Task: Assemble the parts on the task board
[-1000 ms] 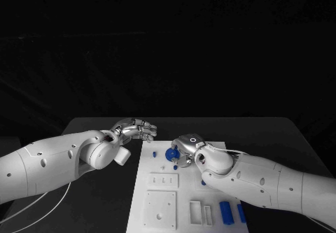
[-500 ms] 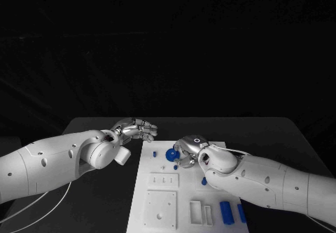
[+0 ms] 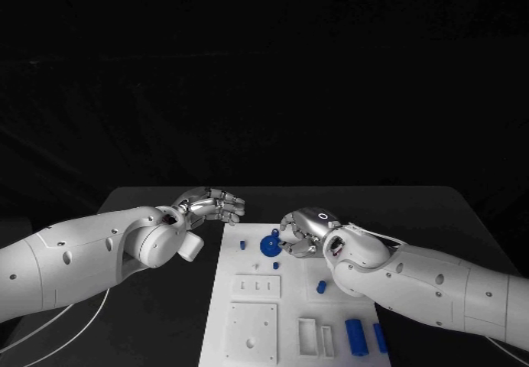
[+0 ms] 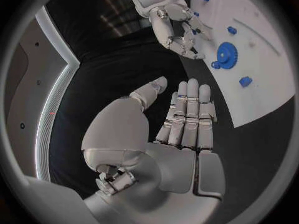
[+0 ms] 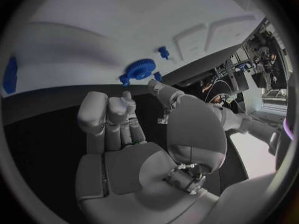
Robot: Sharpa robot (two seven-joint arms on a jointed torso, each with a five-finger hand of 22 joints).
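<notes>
While the left hand (image 3: pixel 212 205) hovers near the far left corner of the white task board (image 3: pixel 256 321), fingers straight, side by side and holding nothing, the right hand (image 3: pixel 303 232) sits just beside the blue gear (image 3: pixel 269 245) at the board's far end, fingers curled inward, nothing visibly gripped.

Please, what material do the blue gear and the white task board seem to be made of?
The blue gear looks like moulded or printed plastic: even, saturated colour, matt, no metallic shine. The white task board also seems plastic, matt and uniform, with clean recessed slots; painted metal cannot be ruled out.
</notes>
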